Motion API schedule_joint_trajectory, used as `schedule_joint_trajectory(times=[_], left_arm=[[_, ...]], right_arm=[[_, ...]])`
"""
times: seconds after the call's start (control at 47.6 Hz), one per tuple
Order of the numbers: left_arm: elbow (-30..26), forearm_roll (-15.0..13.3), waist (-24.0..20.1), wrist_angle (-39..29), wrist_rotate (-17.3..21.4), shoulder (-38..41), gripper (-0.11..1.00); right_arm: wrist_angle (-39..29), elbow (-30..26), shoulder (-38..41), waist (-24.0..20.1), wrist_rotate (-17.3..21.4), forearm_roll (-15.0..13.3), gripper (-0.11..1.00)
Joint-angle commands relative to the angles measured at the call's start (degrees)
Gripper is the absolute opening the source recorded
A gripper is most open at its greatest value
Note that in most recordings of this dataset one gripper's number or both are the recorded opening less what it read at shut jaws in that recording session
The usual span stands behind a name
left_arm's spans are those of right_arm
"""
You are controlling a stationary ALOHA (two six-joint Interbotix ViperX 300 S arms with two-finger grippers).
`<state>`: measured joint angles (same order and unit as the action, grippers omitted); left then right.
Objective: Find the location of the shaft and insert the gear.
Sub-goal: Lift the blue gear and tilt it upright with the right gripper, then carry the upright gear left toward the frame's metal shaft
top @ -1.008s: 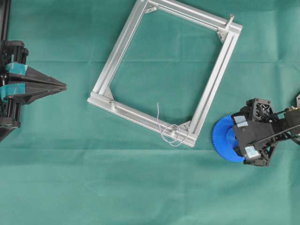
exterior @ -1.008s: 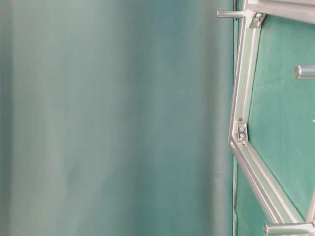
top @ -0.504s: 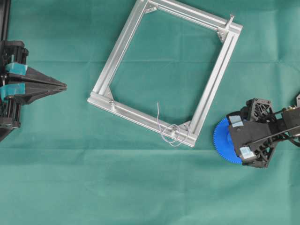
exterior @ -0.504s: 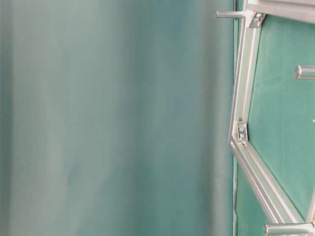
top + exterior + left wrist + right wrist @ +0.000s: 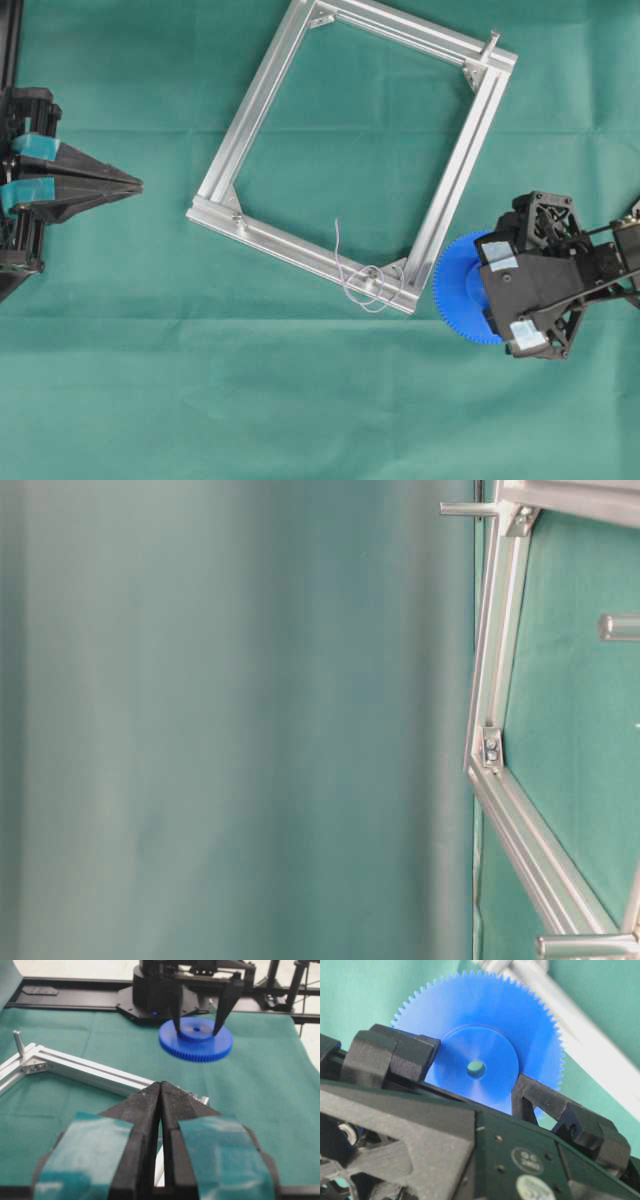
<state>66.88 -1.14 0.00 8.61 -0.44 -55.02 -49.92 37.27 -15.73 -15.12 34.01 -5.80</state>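
Observation:
The blue gear (image 5: 458, 288) is held up off the table just right of the aluminium frame's (image 5: 262, 95) lower right corner. My right gripper (image 5: 484, 294) is shut on its raised hub (image 5: 477, 1067), one finger (image 5: 402, 1055) on each side; the centre hole shows between them. From the left wrist view the gear (image 5: 196, 1042) hangs under the right gripper (image 5: 198, 1027). A short upright shaft (image 5: 492, 40) stands on the frame's far right corner, and appears as a peg (image 5: 18, 1042) at left. My left gripper (image 5: 135, 183) rests shut and empty at the far left, tips (image 5: 160, 1086) together.
A thin white wire loop (image 5: 362, 283) lies over the frame's lower right corner, close to the gear. The table-level view shows a frame rail (image 5: 490, 660) with metal pegs (image 5: 620, 627) sticking out. Green cloth (image 5: 300, 400) covers the table.
My right gripper carried the gear left and slightly up, closer to the frame's lower right corner. The left gripper has not moved.

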Motion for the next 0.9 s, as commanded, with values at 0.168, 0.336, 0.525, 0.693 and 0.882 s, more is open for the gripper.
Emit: schedule_joint_trajectory(times=[0.168, 0.336, 0.525, 0.693, 0.882], left_arm=[[-1.0, -0.1, -0.1, -0.2, -0.1, 0.5, 0.01], [-1.1, -0.1, -0.2, -0.2, -0.1, 0.5, 0.01], [-1.1, -0.1, -0.1, -0.2, -0.1, 0.6, 0.01], [-1.0, -0.1, -0.2, -0.2, -0.1, 0.6, 0.01], [-1.1, -0.1, -0.1, -0.3, -0.1, 0.5, 0.01]], right_arm=[[0.9, -4.1, -1.0, 0.0, 0.0, -2.4, 0.69], [4.1, -6.9, 1.9, 0.1, 0.0, -2.4, 0.69], [4.1, -11.7, 6.5, 0.4, -0.1, -3.3, 0.69], [2.9, -15.8, 10.4, 1.0, -0.2, -4.6, 0.69], [1.1, -16.6, 12.5, 3.3, -0.1, -5.4, 0.69]])
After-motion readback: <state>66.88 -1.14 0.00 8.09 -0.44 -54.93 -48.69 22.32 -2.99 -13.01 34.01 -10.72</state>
